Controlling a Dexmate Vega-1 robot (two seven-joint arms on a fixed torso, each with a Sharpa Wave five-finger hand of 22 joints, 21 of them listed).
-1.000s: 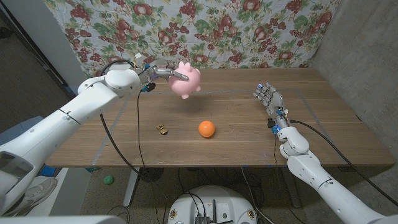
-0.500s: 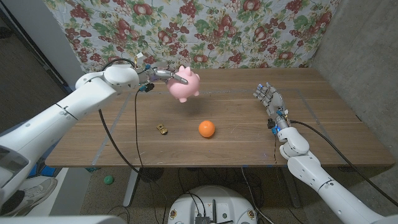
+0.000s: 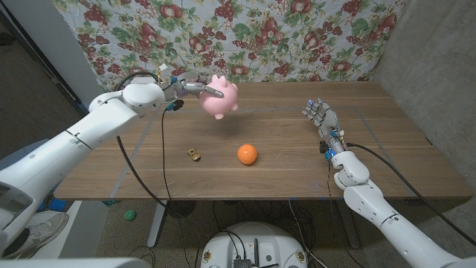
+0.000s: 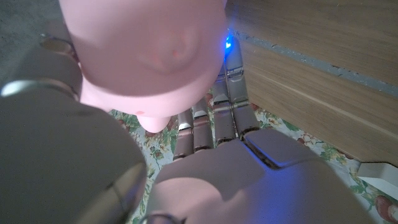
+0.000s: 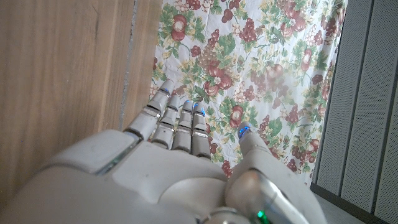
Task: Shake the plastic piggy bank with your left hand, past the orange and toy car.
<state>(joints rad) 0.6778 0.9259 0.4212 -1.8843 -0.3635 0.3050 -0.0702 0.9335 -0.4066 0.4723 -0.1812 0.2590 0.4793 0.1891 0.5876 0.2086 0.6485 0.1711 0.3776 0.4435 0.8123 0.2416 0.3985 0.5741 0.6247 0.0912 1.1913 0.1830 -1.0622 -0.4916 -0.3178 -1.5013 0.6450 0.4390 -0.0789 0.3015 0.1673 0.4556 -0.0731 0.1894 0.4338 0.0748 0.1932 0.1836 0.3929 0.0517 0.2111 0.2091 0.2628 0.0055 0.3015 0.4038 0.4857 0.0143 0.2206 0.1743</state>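
wooden table (image 3: 401, 160) takes up most of the scene, with pale tape lines marked across its boards, and it serves as the landmark for everything else. behind the table's far edge hangs a floral cloth (image 3: 297, 37) printed with fruit and leaves; beside the table's right end stands a grey wall (image 3: 439, 67), and off its left end the floor is dark.

over the far left part of the table, the left hand (image 3: 190, 86) grasps the pink plastic piggy bank (image 3: 221, 98) and holds it clear of the table top. in the left wrist view the piggy bank (image 4: 146, 56) sits close against that hand's fingers (image 4: 214, 124), so the grip looks firm. the step in hand appears to be the shake itself, with the pig already lifted. the next move likely calls for short, quick swings of the wrist while the fingers keep their clamp, since a smooth plastic body could slip out.

near the table's right edge the right hand (image 3: 321, 117) is released, fingers apart and reaching up, holding nothing.

on the table's middle, nearer the front edge than the pig, lies the orange (image 3: 247, 154). just left of it on the table, apart from it, sits the small toy car (image 3: 194, 154).
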